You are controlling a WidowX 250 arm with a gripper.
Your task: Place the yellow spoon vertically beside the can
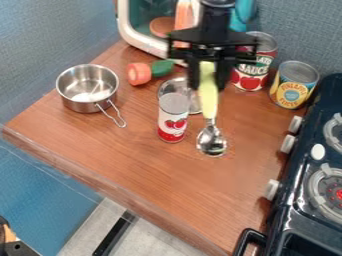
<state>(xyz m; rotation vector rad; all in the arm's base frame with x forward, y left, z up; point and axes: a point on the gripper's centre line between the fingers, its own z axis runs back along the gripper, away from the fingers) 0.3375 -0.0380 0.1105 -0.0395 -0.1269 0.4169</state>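
Note:
The black gripper (208, 77) hangs over the upper middle of the counter, shut on the handle of the yellow spoon (209, 102). The spoon hangs nearly upright, handle up, with its silver bowl at the lower end. To the left of the spoon stands the white and red can (173, 118), upright, with a small gap between them in the view. Whether the spoon's bowl touches the counter, I cannot tell.
A steel pot (87, 89) stands at left, its handle toward the can. Behind the can are a metal lid or dish (193, 102) and a red and green toy (139, 73). Two larger cans stand back right, beside the stove (300, 185).

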